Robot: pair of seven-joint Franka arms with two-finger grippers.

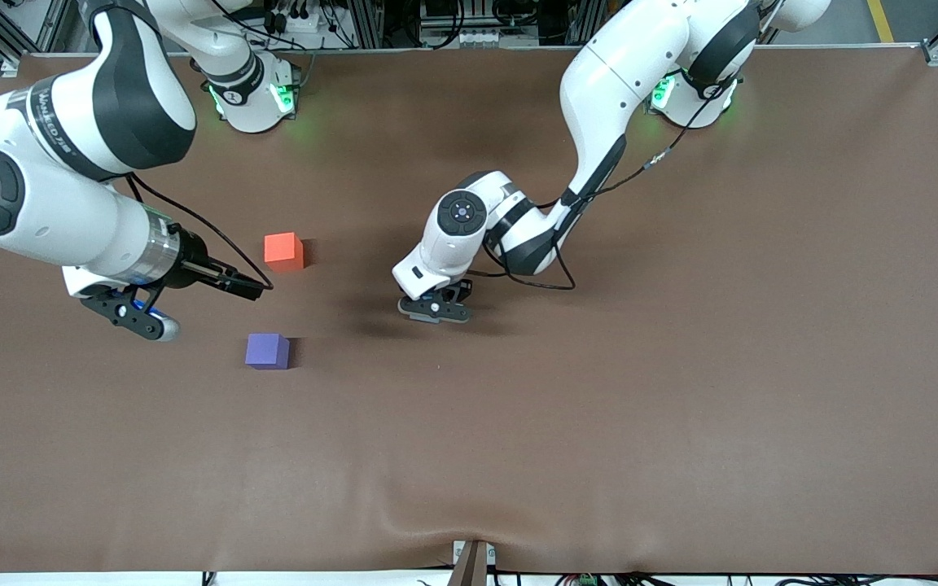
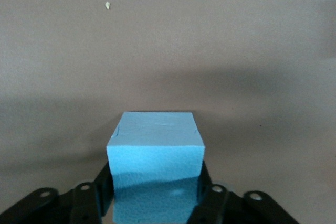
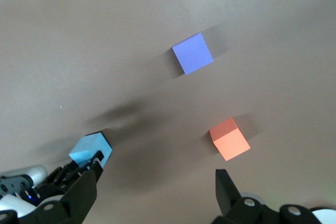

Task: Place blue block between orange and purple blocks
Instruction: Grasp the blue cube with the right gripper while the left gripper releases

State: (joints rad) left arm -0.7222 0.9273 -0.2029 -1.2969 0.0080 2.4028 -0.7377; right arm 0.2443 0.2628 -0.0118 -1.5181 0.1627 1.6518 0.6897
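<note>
The blue block [image 2: 155,150] sits between the fingers of my left gripper [image 2: 155,184], which are opening. In the front view that gripper [image 1: 435,310] is low over the middle of the table and hides the cube. The right wrist view shows the blue block [image 3: 90,149] down at the table surface. The orange block [image 1: 283,251] and the purple block [image 1: 267,351] stand apart toward the right arm's end, the purple one nearer the front camera. My right gripper [image 1: 142,319] hangs open and empty over the table beside the purple block.
The brown table cover [image 1: 681,366] has a wrinkle at its near edge. The left arm's cable [image 1: 534,281] loops beside its wrist. A small pale speck [image 2: 107,5] lies on the cover.
</note>
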